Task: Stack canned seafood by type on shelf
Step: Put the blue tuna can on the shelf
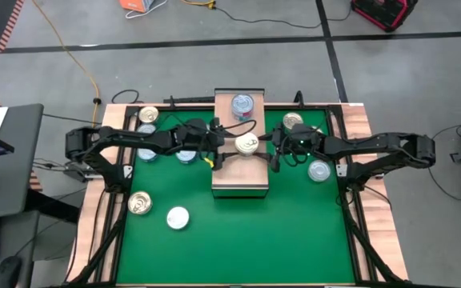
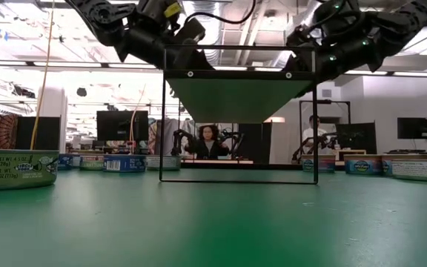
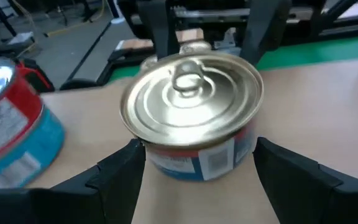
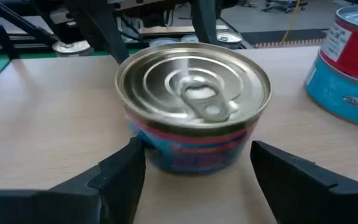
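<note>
Both grippers, left (image 3: 194, 177) and right (image 4: 197, 174), stood apart flanking the gold-topped round tin (image 1: 246, 144) mid-frame on the light-wood shelf block (image 1: 240, 172)

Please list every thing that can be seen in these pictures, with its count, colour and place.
shelf: one, light wood, middle of the mat
gold-top can: one, on the shelf
stacked cans: one stack, red over blue, at the shelf's far end
loose cans: about eight, gold, blue-silver or white tops, on the mat on both sides of the shelf
mat: one, green
people: two, in the room behind
left gripper, right gripper: dark, open, flanking the gold-top can
</note>
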Robot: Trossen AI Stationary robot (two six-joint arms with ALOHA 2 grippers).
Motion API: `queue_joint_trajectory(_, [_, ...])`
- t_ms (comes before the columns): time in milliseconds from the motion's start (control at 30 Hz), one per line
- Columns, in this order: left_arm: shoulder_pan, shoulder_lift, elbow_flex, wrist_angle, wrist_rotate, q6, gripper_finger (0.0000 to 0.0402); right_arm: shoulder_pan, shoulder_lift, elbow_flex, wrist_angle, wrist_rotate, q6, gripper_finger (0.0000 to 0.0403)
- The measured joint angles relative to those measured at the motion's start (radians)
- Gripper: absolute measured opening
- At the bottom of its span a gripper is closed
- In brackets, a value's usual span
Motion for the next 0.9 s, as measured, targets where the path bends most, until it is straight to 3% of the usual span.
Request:
queue_joint_trajectory(400, [-0.053,-0.023,0.001,-0.093,-0.001,-0.008,0.0288,0.06,0.002,-0.004,-0.019,-0.012,0.02,0.0315])
queue_joint_trajectory(900, [-0.159,-0.096,0.001,-0.206,-0.083,-0.01,0.0288,0.168,0.002,-0.003,-0.03,-0.013,0.048,0.0315])
